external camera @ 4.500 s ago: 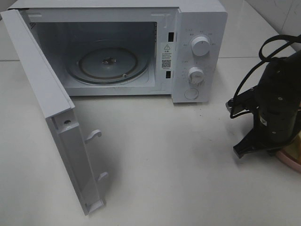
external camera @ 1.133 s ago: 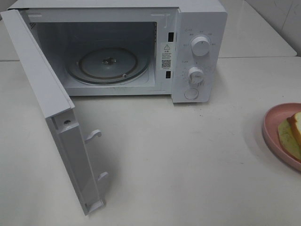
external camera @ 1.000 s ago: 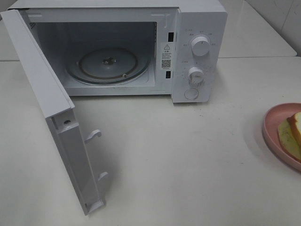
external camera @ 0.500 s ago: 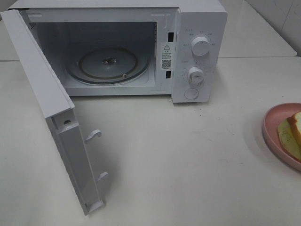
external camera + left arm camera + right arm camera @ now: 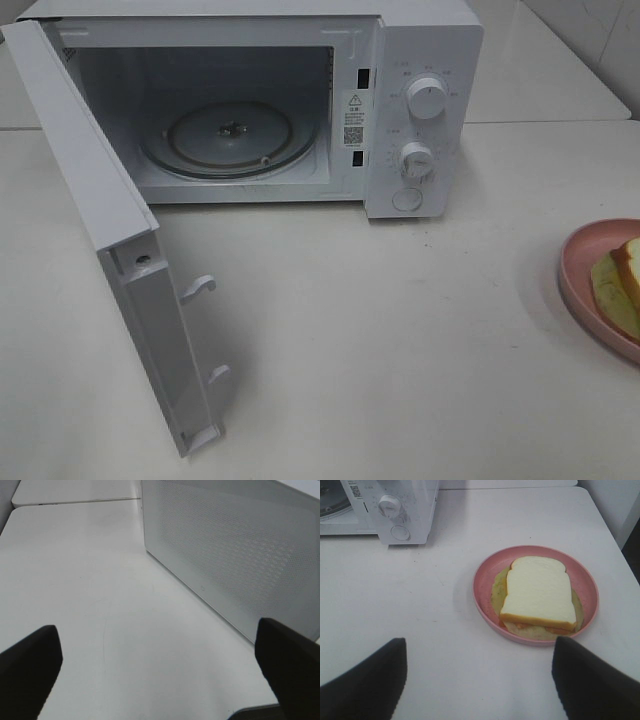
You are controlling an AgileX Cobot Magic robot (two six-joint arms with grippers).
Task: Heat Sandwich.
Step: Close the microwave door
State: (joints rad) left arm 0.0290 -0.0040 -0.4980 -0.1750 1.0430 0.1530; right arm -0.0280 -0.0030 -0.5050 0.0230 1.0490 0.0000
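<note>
Sandwich (image 5: pixel 538 593) sits on the pink plate (image 5: pixel 485 575) on the white bench (image 5: pixel 400 330), well apart from the microwave (image 5: pixel 425 110); in the high view plate and sandwich are cut off at the 3 o'clock edge. White top slice, yellow-green filling spilling past the crust.

Right tool (image 5: pixel 480 675): jaws spread wide, nothing between them, hovering above the bench. Sandwich lies ahead of it, roughly 1 o'clock from the tool midpoint in the wrist view, not touching either finger (image 5: pixel 592 680).

Left tool (image 5: pixel 160 672): jaws spread fully, empty, over bare bench beside the perforated face of the microwave door (image 5: pixel 235 555).

Microwave door (image 5: pixel 110 240) stands open, swung out toward 7 o'clock; glass turntable (image 5: pixel 230 135) bare. Neither arm shows in the high view.
</note>
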